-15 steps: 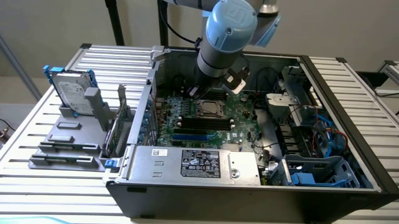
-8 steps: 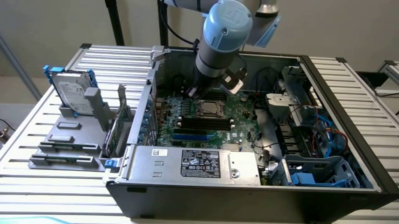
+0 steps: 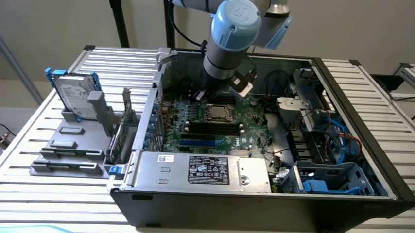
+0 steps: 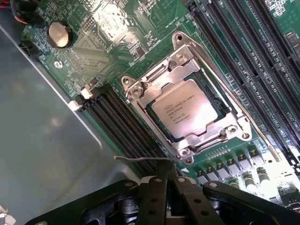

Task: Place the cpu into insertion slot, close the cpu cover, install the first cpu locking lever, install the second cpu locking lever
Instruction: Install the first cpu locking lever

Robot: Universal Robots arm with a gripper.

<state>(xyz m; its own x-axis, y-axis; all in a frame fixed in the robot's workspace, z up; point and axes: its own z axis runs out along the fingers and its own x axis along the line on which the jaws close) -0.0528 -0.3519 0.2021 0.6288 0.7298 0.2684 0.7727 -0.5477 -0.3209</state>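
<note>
Okay, close in: the gripper (image 4: pixel 168 185) has its two black fingers drawn together with nothing visibly pinched between them. The tips sit just short of a thin metal lever (image 4: pixel 145 159), which runs crosswise by the near corner of the socket; I cannot tell whether tip and wire touch. By my read the step in hand is a locking lever; which of the two I cannot tell. To do it well, I'd push with the closed tips on the wire's free end, not near its hinge. I'd keep the push low and steady so the wire swings down flat beside the frame and tucks under its catch. It should stay off the memory slots (image 4: pixel 123 123) just beside it, with no sideways scrape across the board (image 4: pixel 108 28). Just past the lever, the cpu cover (image 4: pixel 180 70) lies down flat, a silvery frame with screw heads at its corners. The cpu (image 4: pixel 185 108) shows through its cut-out: a square pale metal face with small printed text, lying level in the insertion slot (image 4: pixel 212 88), dark socket edge showing beside it. Farther off, more long black slots (image 4: pixel 243 51) and a coin battery (image 4: pixel 60 34). From across the room, the arm reaches down into the open computer case (image 3: pixel 363 126) over the socket.
</note>
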